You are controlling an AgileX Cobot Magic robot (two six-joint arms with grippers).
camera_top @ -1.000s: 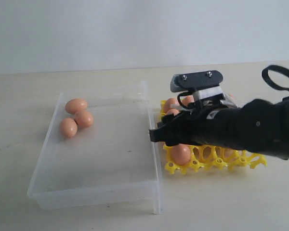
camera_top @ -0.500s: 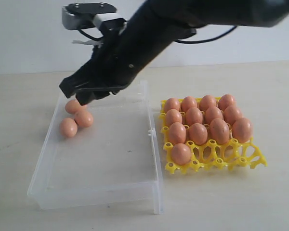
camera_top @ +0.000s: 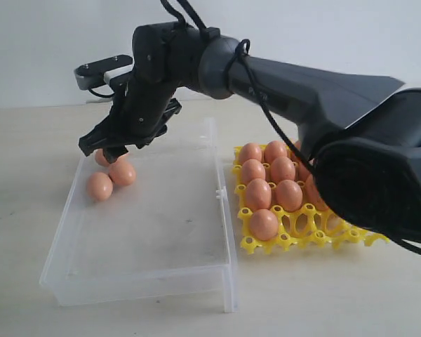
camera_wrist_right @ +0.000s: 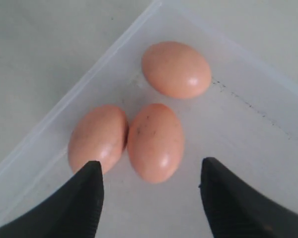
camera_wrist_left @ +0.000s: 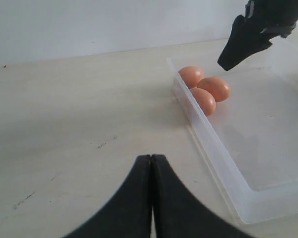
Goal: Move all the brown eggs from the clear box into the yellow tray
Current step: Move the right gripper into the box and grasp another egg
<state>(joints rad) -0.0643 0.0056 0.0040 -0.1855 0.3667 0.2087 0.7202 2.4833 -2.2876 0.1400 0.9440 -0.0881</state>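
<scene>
Beige table (camera_top: 337,302), right tool (camera_wrist_right: 150,168) open over brown eggs (camera_wrist_right: 176,69)

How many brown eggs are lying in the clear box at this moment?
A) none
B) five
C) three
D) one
C: three brown eggs lie close together in one corner of the clear box, as the right wrist view shows plainly.
</scene>
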